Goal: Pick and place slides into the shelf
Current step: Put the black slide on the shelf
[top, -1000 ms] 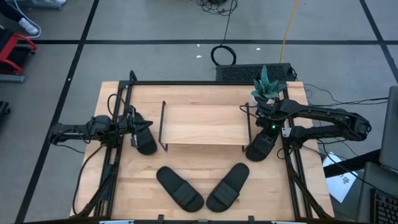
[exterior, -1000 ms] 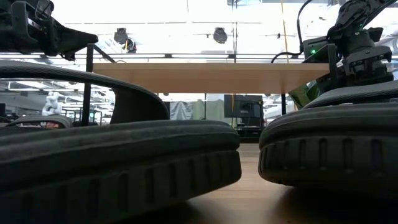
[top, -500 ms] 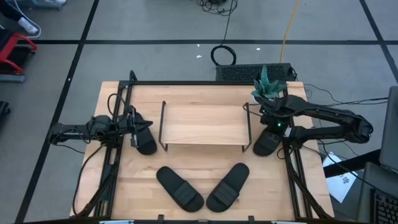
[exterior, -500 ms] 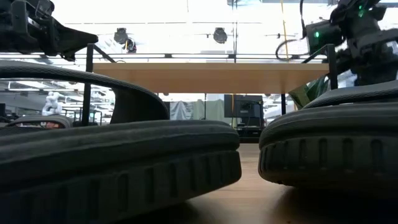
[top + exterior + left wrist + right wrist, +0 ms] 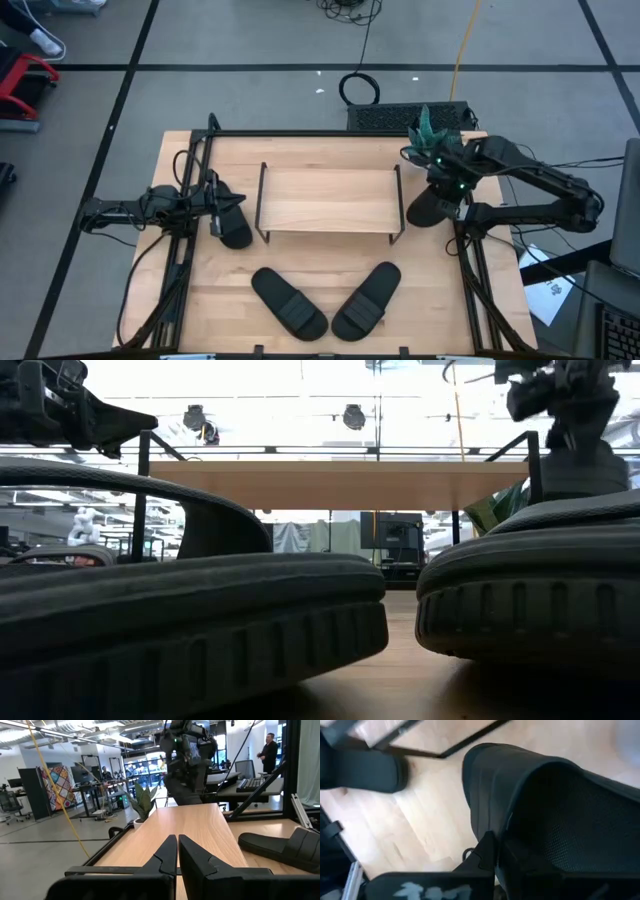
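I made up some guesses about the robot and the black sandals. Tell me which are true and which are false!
1. Two slides lie side by side at the table's front edge. True.
2. A slide already sits on top of the shelf. False: the shelf's plank is bare.
3. The right gripper is shut on a slide beside the shelf's right end. True.
4. The left gripper is wide open. False: its fingers are together, near a slide left of the shelf.
5. A green plant stands behind the right arm. True.
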Tool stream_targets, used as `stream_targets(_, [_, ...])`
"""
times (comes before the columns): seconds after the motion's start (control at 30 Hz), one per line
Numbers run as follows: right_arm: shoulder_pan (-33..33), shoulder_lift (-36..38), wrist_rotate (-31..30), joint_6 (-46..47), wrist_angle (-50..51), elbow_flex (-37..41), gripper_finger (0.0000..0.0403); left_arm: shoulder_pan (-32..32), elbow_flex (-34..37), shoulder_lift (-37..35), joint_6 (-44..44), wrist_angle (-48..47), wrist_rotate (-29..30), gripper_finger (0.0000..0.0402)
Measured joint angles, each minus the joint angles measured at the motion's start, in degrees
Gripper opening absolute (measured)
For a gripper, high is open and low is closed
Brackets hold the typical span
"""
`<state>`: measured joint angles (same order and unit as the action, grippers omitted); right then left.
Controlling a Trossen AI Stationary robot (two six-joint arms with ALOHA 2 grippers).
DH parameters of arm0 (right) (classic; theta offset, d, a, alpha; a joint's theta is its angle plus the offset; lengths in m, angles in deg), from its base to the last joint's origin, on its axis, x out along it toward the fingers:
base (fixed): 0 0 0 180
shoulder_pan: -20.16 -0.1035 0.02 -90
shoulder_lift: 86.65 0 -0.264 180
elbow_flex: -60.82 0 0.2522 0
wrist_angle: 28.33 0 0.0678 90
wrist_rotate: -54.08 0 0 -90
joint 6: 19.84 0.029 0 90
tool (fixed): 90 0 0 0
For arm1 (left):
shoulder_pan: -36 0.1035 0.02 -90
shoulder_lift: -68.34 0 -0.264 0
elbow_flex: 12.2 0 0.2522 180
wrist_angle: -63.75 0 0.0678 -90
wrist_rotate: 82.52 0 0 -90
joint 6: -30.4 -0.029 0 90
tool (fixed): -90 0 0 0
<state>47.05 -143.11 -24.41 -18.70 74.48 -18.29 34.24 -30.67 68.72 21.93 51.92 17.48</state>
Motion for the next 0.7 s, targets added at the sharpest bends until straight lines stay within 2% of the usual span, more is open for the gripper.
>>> stream_targets(0.1, [0.0,-0.18,-2.68,-0.69,1.05,-2.8,0.0001,0.0,-0.01,0.0,0.0,-0.02,0.0,0.0021])
stream_targets(0.43, [0.02,-1.92,-3.23,-2.39,1.06,-12.54,0.0,0.01,-0.01,-0.01,0.15,-0.11,0.0,0.0021])
stream_targets(0.7, [0.02,-5.14,-11.15,-5.33,1.26,-20.94,0.0003,0.01,-0.01,-0.01,1.05,-0.15,0.0,0.0021])
